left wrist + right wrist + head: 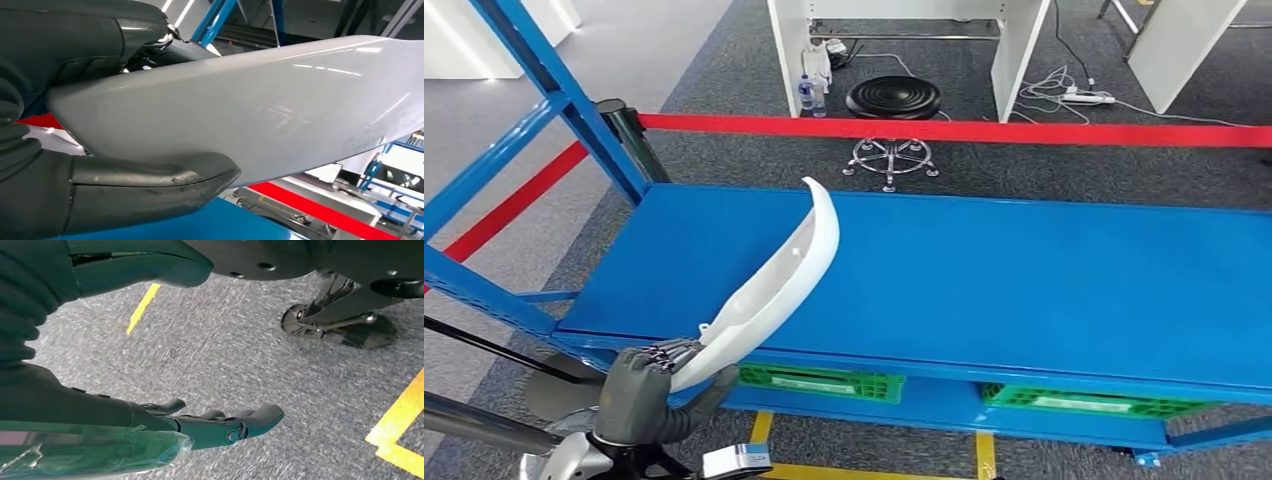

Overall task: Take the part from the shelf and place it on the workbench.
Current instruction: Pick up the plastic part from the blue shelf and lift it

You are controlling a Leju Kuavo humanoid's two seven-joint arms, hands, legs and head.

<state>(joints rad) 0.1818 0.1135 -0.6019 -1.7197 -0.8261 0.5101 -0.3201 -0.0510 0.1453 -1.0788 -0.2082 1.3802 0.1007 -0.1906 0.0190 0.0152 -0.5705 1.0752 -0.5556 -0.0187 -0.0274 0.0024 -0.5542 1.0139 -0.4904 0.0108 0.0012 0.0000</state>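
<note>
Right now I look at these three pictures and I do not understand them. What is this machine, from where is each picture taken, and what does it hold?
It is a walking humanoid robot with two arms. The head view looks down at a blue workbench, its top bare. The left hand grips one end of a long curved white part, which rises over the bench. The left wrist view shows that part close up, with the thumb under it. The right wrist view shows the right hand hanging over grey carpet, holding nothing.

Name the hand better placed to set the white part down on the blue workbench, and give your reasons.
Left. The left hand already grips the white part over the blue workbench; the right hand hangs open above the floor.
</note>
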